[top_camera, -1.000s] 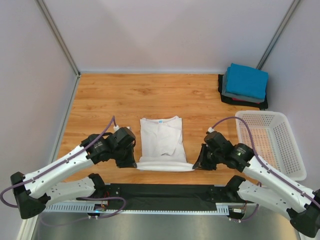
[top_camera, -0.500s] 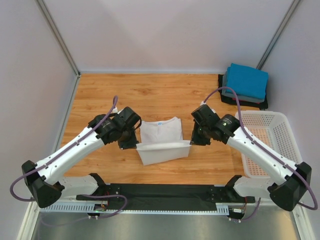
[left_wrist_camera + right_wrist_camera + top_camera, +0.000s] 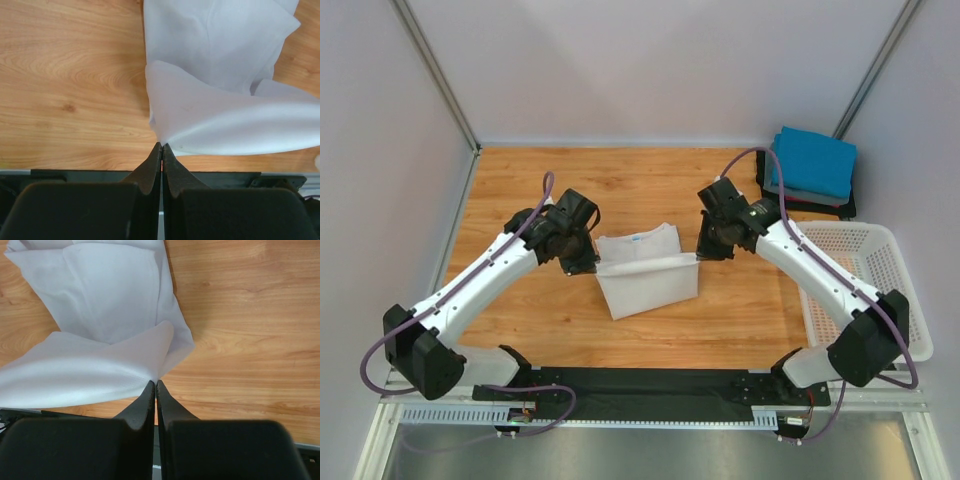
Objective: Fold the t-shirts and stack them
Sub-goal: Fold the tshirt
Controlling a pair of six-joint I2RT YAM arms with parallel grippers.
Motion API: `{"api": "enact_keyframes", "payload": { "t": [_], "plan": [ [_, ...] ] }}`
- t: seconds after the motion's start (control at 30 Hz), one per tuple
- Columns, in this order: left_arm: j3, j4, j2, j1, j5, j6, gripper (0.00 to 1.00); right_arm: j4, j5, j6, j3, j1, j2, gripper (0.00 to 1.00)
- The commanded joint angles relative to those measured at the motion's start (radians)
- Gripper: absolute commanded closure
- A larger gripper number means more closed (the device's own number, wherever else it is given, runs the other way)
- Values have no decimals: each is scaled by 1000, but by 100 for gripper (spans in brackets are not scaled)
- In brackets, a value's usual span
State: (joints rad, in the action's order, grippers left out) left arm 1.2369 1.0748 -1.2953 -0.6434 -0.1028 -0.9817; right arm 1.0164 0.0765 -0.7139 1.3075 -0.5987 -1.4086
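The white tee (image 3: 645, 275) lies in the middle of the bench (image 3: 520, 200), between the two arms. Its collar end rests flat on the wood on the far side. Its other end is lifted off the bench, and the raised edge is stretched in a nearly straight line from one end effector to the other. Cloth slopes down from that line toward the near side.

The left end effector (image 3: 590, 268) is clamped on the left corner of the raised edge. In the left wrist view its fingers (image 3: 150, 170) press together with no gap, and the white cloth fans out from their tips, up and to the right, above the flat layer of the tee.

The right end effector (image 3: 703, 256) is clamped on the right corner in the same way. In the right wrist view its two black fingers (image 3: 145, 405) meet, and the cloth spreads from the tips to the left over the part lying on the bench.

In the far right corner of the bench stands a stack of folded shirts: a blue tee (image 3: 815, 160) on top, a grey tee (image 3: 798, 192) under it and a black tee (image 3: 763, 170) at the bottom. A white perforated basket (image 3: 840, 229) sits just beside the stack on its near side, along the right edge, well apart from the white tee.
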Motion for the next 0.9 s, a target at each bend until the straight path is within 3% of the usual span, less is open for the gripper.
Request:
{"api": "enact_keyframes", "payload": {
  "t": [0.0, 0.37, 0.67, 0.87],
  "plan": [
    [-19, -67, -41, 48, 34, 37, 100, -77, -10, 51, 15, 37, -45, 99],
    [29, -173, -219, 166, 29, 89, 100, -222, -66, 128, 182, 129, -300, 100],
    [159, -188, -363, 248, 57, 133, 100, -190, -167, 177, 427, 151, -535, 99],
    [208, -167, -369, 274, 66, 140, 100, -182, -198, 183, 501, 174, -562, 100]
  ]
}}
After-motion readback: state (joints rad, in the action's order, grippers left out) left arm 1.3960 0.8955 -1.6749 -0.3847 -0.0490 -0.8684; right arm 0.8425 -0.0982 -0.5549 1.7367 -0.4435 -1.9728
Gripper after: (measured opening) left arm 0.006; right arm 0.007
